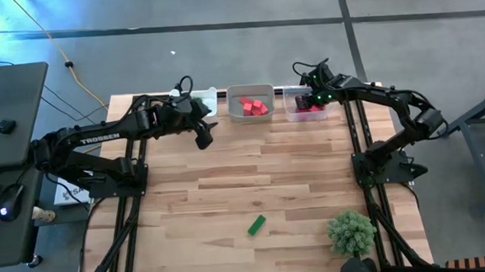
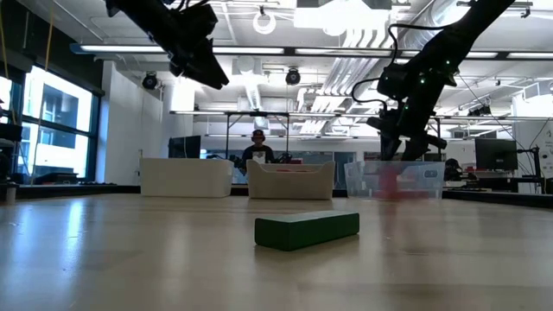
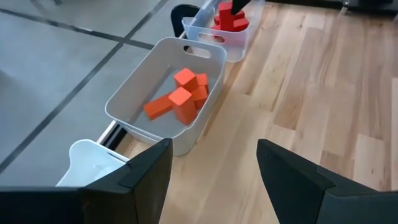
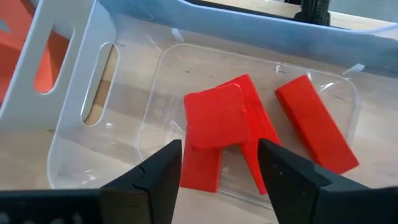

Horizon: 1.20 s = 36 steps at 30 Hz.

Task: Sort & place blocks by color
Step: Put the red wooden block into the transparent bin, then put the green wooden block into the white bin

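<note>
A single green block (image 1: 257,225) (image 2: 307,229) lies flat on the near middle of the table. Salmon-pink blocks (image 3: 180,99) are piled in the middle grey tray (image 1: 250,92). Red blocks (image 4: 249,130) lie in the clear right tray (image 1: 294,112), one resting across two others. My right gripper (image 4: 219,152) (image 1: 314,98) hovers open just above these red blocks and holds nothing. My left gripper (image 3: 214,174) (image 1: 202,137) is open and empty, raised above the table beside the white left tray (image 3: 87,165).
The three trays stand side by side along the far edge. A bushy green plant-like ball (image 1: 351,232) sits at the near right corner. Bare wood lies between the trays and the green block. A person (image 2: 257,149) stands in the room beyond the table.
</note>
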{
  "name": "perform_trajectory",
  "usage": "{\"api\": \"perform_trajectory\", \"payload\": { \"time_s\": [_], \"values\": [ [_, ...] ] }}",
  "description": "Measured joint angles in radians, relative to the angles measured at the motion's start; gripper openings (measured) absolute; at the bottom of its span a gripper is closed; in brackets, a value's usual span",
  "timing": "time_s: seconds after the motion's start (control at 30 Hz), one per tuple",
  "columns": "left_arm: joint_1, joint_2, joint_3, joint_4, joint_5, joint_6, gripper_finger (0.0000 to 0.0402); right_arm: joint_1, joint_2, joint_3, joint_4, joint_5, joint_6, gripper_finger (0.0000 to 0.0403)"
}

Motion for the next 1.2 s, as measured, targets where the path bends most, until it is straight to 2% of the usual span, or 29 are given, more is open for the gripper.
{"api": "perform_trajectory", "payload": {
  "time_s": [0.27, 0.43, 0.63, 0.87, 1.2],
  "values": [
    [0.0, 0.0, 0.0, -0.002, 0.0, -0.054, 0.0225, 0.0, -0.055, 0.0, 0.007, -0.056, 0.03, 0.0199],
    [-0.001, 0.0, 0.0, -0.005, 0.0, -0.054, 0.0225, 0.003, -0.122, 0.0, 0.007, -0.141, 0.072, 0.0199],
    [-0.034, 0.0, 0.0, -0.034, -0.002, -0.054, 0.0225, 0.049, -0.228, 0.0, 0.008, -0.141, 0.128, 0.0199],
    [-0.103, 0.0, 0.0, -0.135, -0.003, -0.105, 0.0225, 0.193, -0.32, 0.0, 0.016, -0.138, 0.14, 0.0199],
    [-0.244, 0.0, 0.0, -0.175, -0.002, -0.205, 0.0225, 0.459, -0.323, 0.0, 0.042, -0.101, 0.241, 0.0199]
  ]
}}
